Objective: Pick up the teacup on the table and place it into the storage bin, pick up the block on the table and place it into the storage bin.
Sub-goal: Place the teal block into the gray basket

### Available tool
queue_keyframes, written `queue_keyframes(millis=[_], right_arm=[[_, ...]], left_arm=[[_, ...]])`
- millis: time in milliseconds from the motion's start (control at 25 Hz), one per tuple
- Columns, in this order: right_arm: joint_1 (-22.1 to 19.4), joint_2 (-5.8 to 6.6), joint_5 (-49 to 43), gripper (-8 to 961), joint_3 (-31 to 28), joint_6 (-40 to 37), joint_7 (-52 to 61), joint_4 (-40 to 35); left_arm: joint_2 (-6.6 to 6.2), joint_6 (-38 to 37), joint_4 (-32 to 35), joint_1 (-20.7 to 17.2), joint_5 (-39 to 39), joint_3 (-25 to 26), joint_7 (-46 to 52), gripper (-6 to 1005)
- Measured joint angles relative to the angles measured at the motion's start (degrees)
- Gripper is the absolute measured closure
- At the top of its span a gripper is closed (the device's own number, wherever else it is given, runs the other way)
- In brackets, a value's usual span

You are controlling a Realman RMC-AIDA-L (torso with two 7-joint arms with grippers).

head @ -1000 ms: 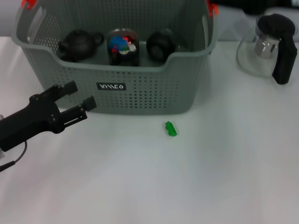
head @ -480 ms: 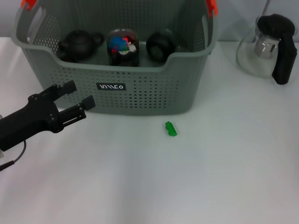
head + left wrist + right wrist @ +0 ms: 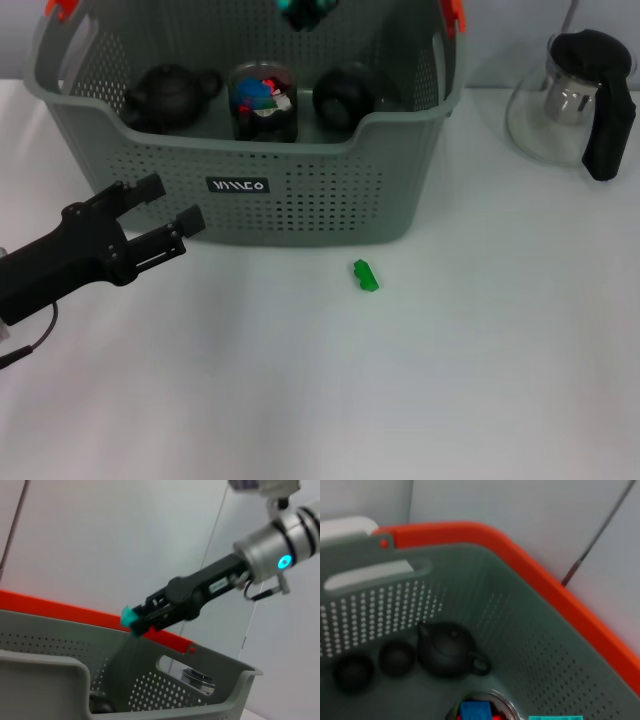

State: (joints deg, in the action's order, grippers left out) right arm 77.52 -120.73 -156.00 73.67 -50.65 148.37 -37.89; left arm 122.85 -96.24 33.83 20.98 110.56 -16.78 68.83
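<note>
The grey storage bin (image 3: 300,205) stands at the back of the table. Inside it are a dark teapot (image 3: 168,95), a jar of coloured blocks (image 3: 262,102) and a dark round teacup (image 3: 345,95). My right gripper (image 3: 300,10) hangs over the bin's far side, shut on a teal block (image 3: 129,616). The right wrist view looks down on the teapot (image 3: 449,650) and two small cups (image 3: 396,656). A green block (image 3: 366,275) lies on the table in front of the bin. My left gripper (image 3: 172,202) hovers open by the bin's front left, holding nothing.
A glass pitcher (image 3: 570,100) with a black handle stands at the back right. Orange clips (image 3: 455,15) mark the bin's handles. White table surface (image 3: 400,400) stretches in front of the bin.
My right gripper with the teal block has come into the head view above the bin's far side. The left arm has barely moved.
</note>
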Motion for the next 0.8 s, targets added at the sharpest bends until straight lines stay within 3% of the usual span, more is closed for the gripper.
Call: queue_keyframes(millis=[240,440,800], right_arm=[[0.92,-0.26,5.26,525,5.62,8.02,0.3,6.96],[0.24,-0.29,8.04,526,9.64,10.11,0.52,7.85],[-0.43,-0.3,10.14,524,11.35,15.74,1.49,8.53]], left_arm=[[0.13,0.21,-0.08,-0.07,0.01,0.0,0.0,169],[0.2,0.46,-0.1,0.03,0.04,-0.14,-0.01,169],[0.2,0.52,-0.09,-0.22,0.2,-0.05,-0.01,169]])
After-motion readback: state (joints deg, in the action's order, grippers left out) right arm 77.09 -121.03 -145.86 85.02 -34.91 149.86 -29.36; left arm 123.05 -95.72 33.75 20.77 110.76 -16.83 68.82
